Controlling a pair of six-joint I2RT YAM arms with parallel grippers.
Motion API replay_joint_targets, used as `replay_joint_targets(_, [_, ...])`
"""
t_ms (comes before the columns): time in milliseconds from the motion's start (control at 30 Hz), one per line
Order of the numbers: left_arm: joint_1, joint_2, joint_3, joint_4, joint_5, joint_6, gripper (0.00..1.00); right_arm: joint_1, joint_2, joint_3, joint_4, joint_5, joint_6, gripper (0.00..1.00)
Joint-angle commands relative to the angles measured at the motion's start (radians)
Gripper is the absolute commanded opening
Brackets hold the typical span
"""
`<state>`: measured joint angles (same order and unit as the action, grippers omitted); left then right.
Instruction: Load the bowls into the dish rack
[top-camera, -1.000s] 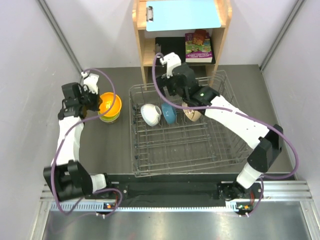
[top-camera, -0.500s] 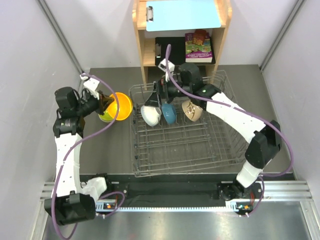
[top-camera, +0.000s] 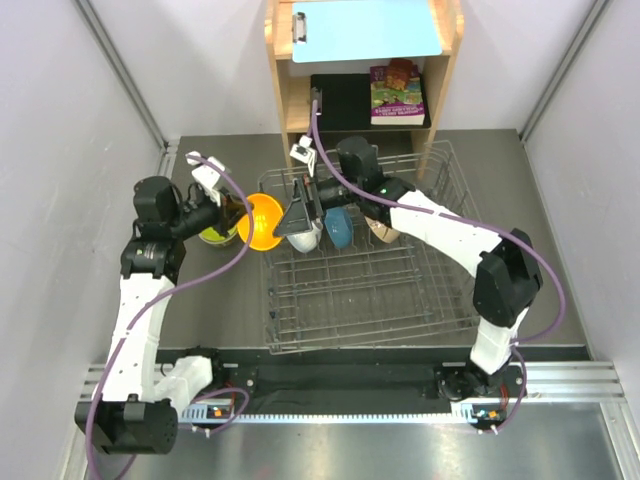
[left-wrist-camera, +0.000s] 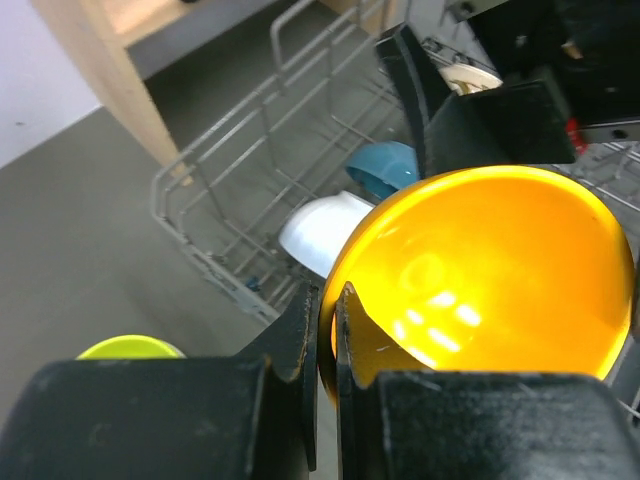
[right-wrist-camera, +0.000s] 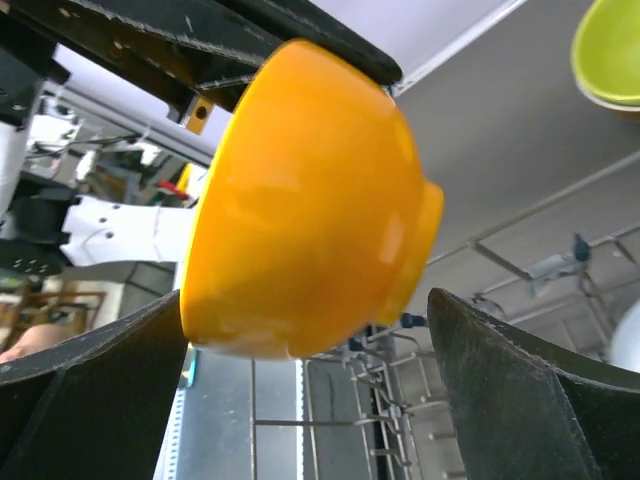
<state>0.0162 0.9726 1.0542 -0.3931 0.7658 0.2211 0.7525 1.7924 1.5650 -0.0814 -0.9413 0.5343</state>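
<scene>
The orange bowl (top-camera: 262, 222) hangs in the air, tipped on its side, just at the left wall of the dish rack (top-camera: 440, 300). The left gripper (top-camera: 232, 212) is clamped on its rim, one finger inside the bowl and one outside. The right gripper (top-camera: 298, 215) reaches across from inside the rack with its jaws spread wide. In the right wrist view its two fingers stand to either side of the bowl's rounded outside. Whether they touch it cannot be told.

Three bowls already stand on edge in a row at the far end of the rack: a white bowl (left-wrist-camera: 320, 232), then a blue bowl (top-camera: 338, 227), then a speckled beige bowl (top-camera: 383, 230). A lime green bowl (top-camera: 215, 236) sits on the table to the left of the rack, behind the left gripper.

This looks like a handover of the orange bowl from the left arm to the right. The next move probably calls for the right jaws to close firmly on the bowl before the left lets go. The bowl could then go down between the prongs near the white one.
</scene>
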Motion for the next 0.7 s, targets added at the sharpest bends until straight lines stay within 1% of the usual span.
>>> replay_joint_targets(0, [-0.013,-0.026,-0.010,0.071,-0.010,-0.023,0.00,0.007,0.018,-0.019,0.178,-0.131,0.101,1.00])
replay_joint_targets(33, [-0.039,-0.026,-0.011,0.074,-0.010,-0.022,0.00,0.007,0.022,-0.020,0.193,-0.140,0.125,1.00])
replay_joint_targets(133, [-0.042,-0.025,-0.014,0.073,-0.011,-0.017,0.00,0.008,0.028,-0.033,0.274,-0.172,0.182,0.98])
replay_joint_targets(233, [-0.045,-0.029,-0.022,0.073,-0.014,-0.012,0.00,0.007,0.030,-0.039,0.314,-0.180,0.216,0.96])
replay_joint_targets(533, [-0.047,-0.035,-0.031,0.051,0.015,-0.012,0.00,-0.051,0.048,-0.033,0.315,-0.152,0.216,0.93])
replay_joint_targets(667, [-0.047,-0.038,-0.031,0.046,0.016,-0.014,0.00,-0.061,0.045,-0.037,0.313,-0.148,0.213,0.90])
